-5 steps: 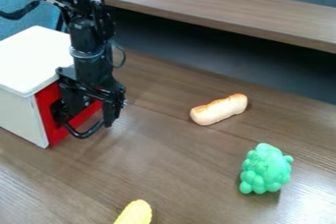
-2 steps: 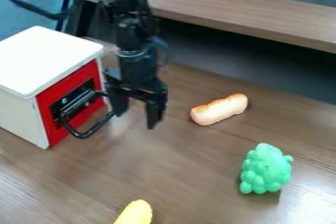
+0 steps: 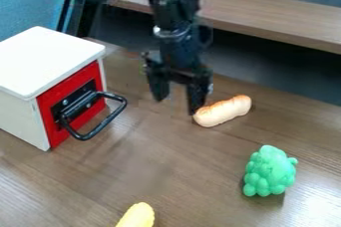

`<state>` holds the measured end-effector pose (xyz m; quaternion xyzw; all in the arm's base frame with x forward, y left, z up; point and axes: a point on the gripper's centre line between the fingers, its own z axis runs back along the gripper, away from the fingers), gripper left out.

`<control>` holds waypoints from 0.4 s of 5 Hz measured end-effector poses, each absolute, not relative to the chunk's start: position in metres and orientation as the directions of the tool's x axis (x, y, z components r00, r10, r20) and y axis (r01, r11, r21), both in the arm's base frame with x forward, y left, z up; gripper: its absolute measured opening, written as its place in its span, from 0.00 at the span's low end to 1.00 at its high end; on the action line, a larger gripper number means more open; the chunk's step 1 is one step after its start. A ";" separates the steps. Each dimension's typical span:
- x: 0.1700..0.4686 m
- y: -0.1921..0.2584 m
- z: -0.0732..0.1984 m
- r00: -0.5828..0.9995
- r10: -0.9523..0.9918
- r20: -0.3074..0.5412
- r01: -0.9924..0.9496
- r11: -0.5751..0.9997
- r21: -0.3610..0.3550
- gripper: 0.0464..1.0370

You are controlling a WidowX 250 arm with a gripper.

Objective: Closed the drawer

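In the camera view, the white box (image 3: 43, 61) stands at the left of the desk (image 3: 200, 171), its top back corner towards the desk's far edge. Its drawer (image 3: 50, 102) is shut, the red front flush with the box and the black handle (image 3: 85, 137) jutting out. The hand (image 3: 178, 102) hangs between box and bun (image 3: 223, 111), fingers spread, holding nothing; one fingertip overlaps the bun's end, touching or not I cannot tell. The green toy (image 3: 269, 171) and yellow piece (image 3: 137, 216) lie farther from that edge.
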<state>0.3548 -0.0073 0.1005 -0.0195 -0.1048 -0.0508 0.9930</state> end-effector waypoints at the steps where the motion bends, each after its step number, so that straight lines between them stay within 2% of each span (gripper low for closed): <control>1: 0.366 -0.025 0.119 0.961 -0.131 0.246 0.142 0.989 -0.029 0.96; 2: 0.367 -0.033 0.124 0.957 -0.151 0.249 0.163 0.986 -0.029 0.96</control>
